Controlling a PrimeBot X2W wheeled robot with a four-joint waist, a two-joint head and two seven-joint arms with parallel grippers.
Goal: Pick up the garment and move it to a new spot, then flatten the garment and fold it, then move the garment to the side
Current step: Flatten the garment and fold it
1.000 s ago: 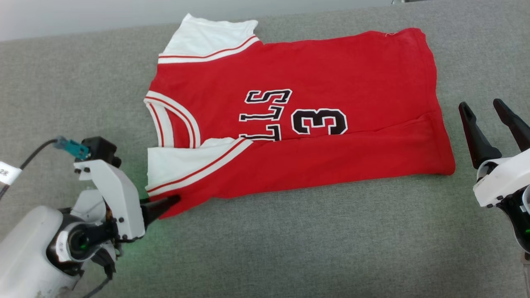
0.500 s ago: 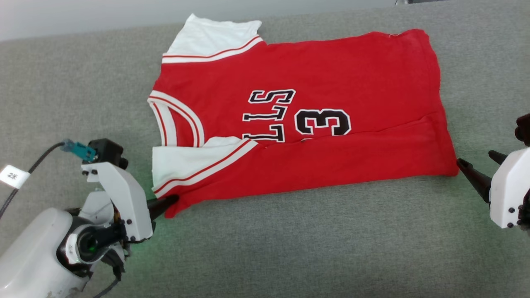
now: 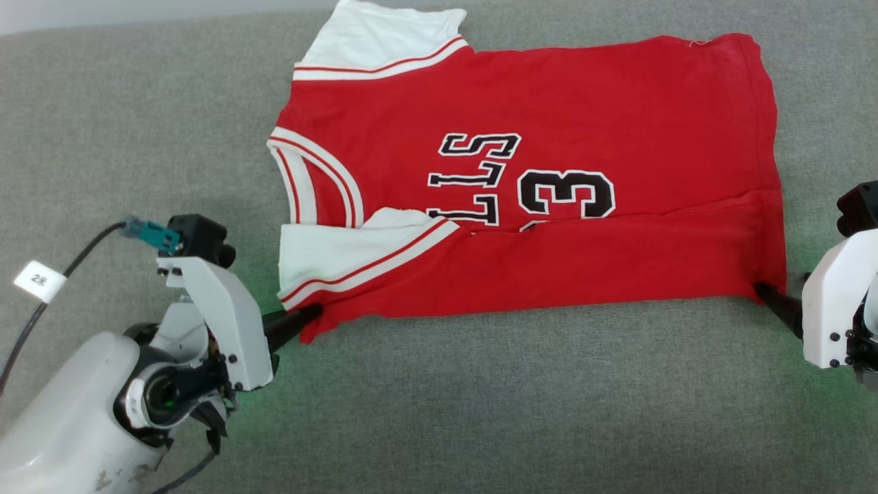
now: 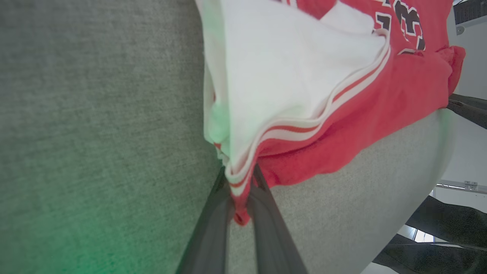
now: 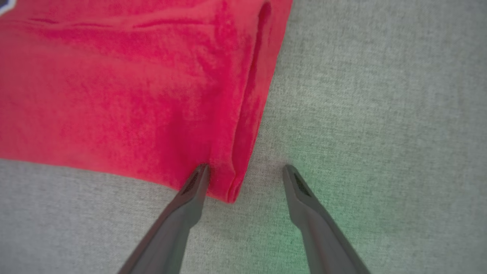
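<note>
The garment [image 3: 549, 96], a red jersey with white sleeves and a black "3", lies spread on the grey surface with its near long edge folded over the chest. My left gripper [image 3: 309, 317] is shut on the near-left corner below the white sleeve; in the left wrist view the gripper [image 4: 240, 180] pinches the striped trim and red cloth [image 4: 342, 125]. My right gripper [image 3: 768, 296] sits low at the near-right hem corner. Seen from the right wrist, this gripper [image 5: 246, 169] stands open, one finger [image 5: 190, 198] resting on the red cloth [image 5: 114, 95], the other on bare fabric beside the hem.
A grey fabric surface [image 3: 480, 398] stretches wide in front of the garment and to both sides. A pale wall strip runs along the far edge at the upper left [image 3: 103, 14]. A labelled cable [image 3: 41, 281] trails from my left wrist.
The head camera has shifted. My left gripper has shut on the near-left corner. My right gripper has come down from fingers-up beside the garment to the near-right hem corner.
</note>
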